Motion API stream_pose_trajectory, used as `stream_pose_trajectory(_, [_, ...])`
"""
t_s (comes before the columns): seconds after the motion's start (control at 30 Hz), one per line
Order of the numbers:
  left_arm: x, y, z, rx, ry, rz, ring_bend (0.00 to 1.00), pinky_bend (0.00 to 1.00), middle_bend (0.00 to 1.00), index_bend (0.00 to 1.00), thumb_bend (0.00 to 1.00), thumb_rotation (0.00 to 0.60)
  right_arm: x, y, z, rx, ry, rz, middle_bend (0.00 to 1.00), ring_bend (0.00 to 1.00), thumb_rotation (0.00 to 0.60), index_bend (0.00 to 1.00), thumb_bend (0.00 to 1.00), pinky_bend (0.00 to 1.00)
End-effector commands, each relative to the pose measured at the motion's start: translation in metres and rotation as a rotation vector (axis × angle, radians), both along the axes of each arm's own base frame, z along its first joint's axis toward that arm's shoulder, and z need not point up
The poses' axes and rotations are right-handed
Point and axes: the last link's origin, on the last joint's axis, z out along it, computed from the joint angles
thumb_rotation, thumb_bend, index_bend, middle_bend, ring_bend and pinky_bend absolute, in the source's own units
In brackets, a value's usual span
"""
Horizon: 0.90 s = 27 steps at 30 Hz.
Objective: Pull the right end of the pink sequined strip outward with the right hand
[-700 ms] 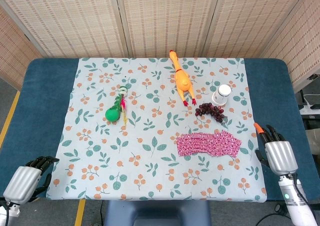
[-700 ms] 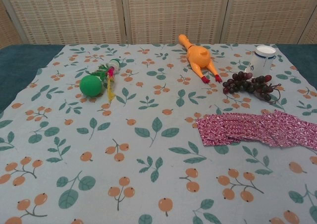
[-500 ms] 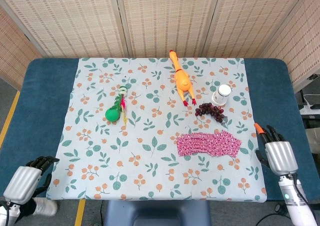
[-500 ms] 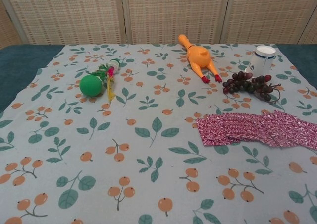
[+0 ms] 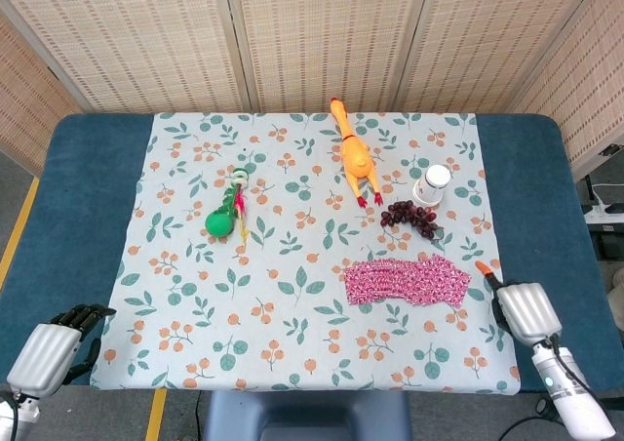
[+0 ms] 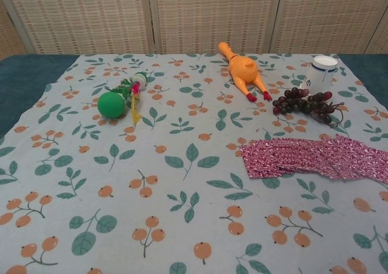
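Your left hand point(image 5: 47, 353) low at near left corner, off cloth point(image 5: 195, 295), fingers lightly bent, holding nothing. Your right hand point(image 5: 522, 306) at cloth's right edge, empty; fingers partly hidden, can't tell how far spread. Orange fingertip point(image 5: 484, 267) points toward pink sequined strip point(image 5: 407, 281), just beside its right end, not touching. Strip lies flat, right of centre. Beyond it: grapes point(image 5: 410, 217), white cup point(image 5: 432, 183), rubber chicken point(image 5: 353, 154). Green ball toy point(image 5: 226, 217) far left.

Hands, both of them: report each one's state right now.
Left hand: holds nothing; about half open, fingers lightly bent.
Right hand: holds nothing, just right of the pink sequined strip; finger spread unclear.
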Motion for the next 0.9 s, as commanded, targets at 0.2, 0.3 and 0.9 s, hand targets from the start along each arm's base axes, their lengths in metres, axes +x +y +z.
stream_pose_trajectory(0.2, [-0.002, 0.001, 0.003, 0.011, -0.006, 0.014, 0.25, 0.44, 0.27, 0.25, 0.59, 0.6, -0.006, -0.003, -0.017, 0.142, 0.142, -0.032, 0.67, 0.63, 0.6, 0.12, 0.87, 0.74])
stream_pose_trajectory(0.3, [-0.002, 0.001, 0.004, 0.017, -0.009, 0.012, 0.25, 0.44, 0.27, 0.25, 0.59, 0.6, -0.007, -0.001, -0.02, 0.147, 0.159, -0.032, 0.67, 0.63, 0.6, 0.1, 0.87, 0.75])
stream_pose_trajectory(0.9, [-0.002, 0.001, 0.002, 0.009, 0.002, 0.014, 0.25, 0.44, 0.27, 0.25, 0.59, 0.6, -0.008, -0.019, -0.044, 0.201, 0.138, -0.061, 0.69, 0.64, 0.6, 0.1, 0.88, 0.77])
